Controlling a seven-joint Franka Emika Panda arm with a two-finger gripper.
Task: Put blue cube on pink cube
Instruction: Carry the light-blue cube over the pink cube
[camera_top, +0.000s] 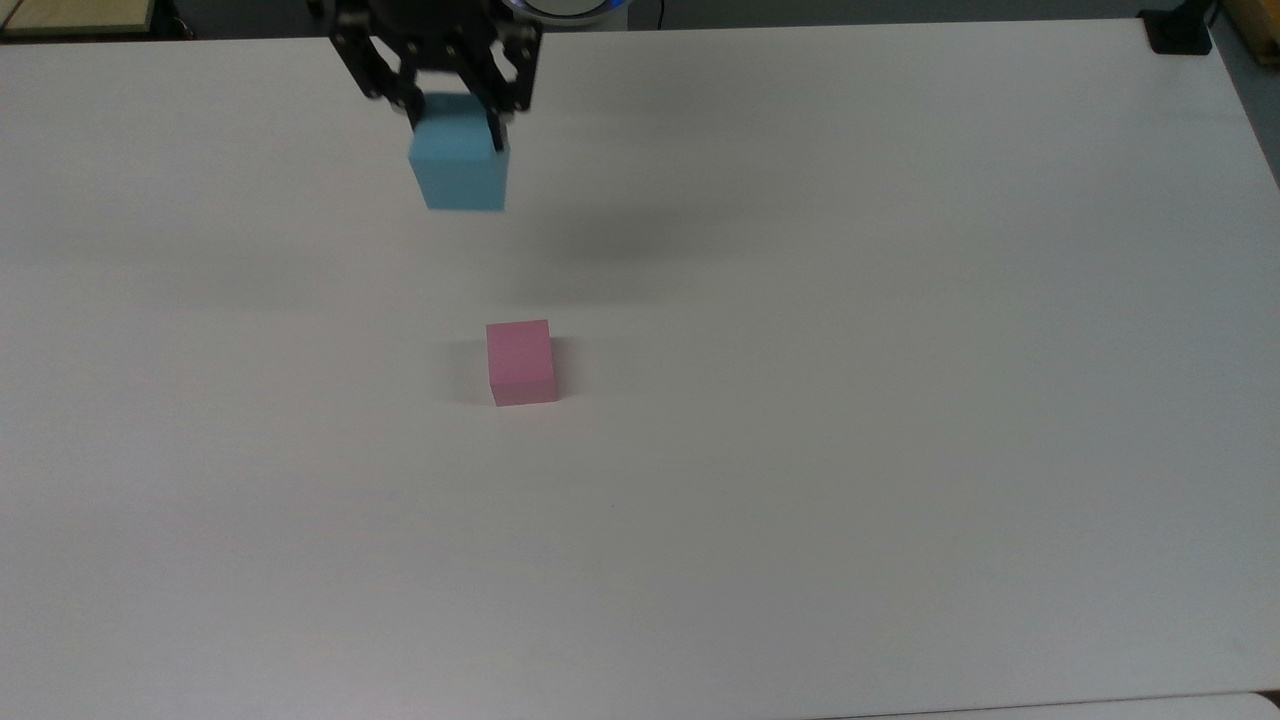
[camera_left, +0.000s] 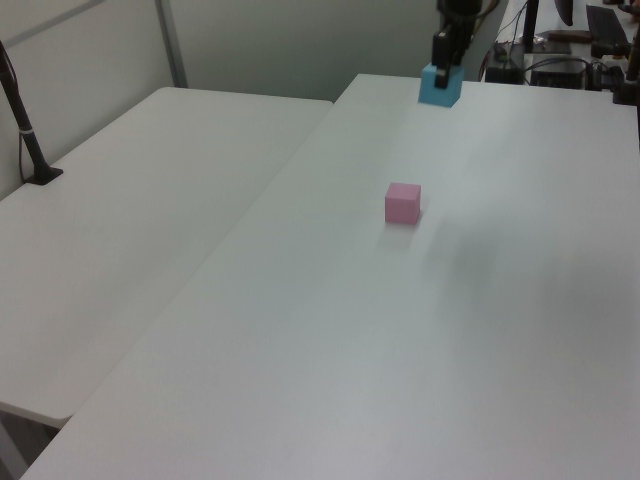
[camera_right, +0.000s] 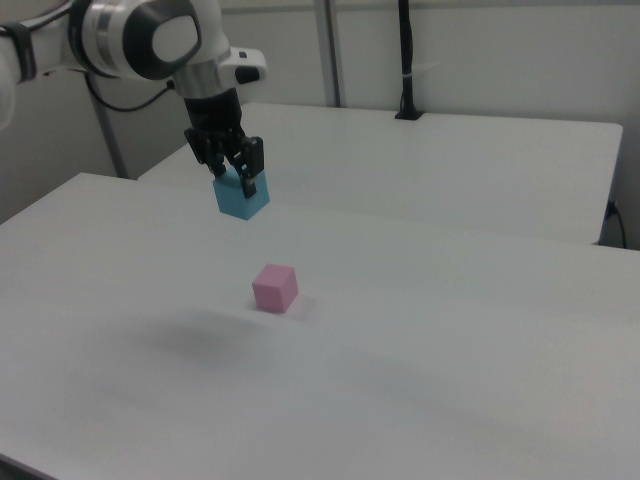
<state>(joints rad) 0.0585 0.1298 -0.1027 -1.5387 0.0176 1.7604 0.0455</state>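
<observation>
Carrying the blue cube (camera_top: 460, 172) aloft, pinched between the fingers of the pincer (camera_top: 455, 118) by its upper part, well clear of the surface (camera_top: 900, 400). Hanging near the far edge in the top view, well apart from the pink cube (camera_top: 520, 362), which is sitting alone near the middle of the surface, flat and square.

Doing this step well probably means: bringing the load across until directly above the pink cube, checking the overlap in both side views (the right view shows blue (camera_right: 241, 196) above and to the right view's left of pink (camera_right: 275, 288); the left view shows blue (camera_left: 439, 86) beyond pink (camera_left: 403, 203)). Matching the faces before lowering. Descending slowly, letting go only once the bottom face is resting flat, since a matte cube set off-centre is likely to tip or nudge the lower one aside.
</observation>
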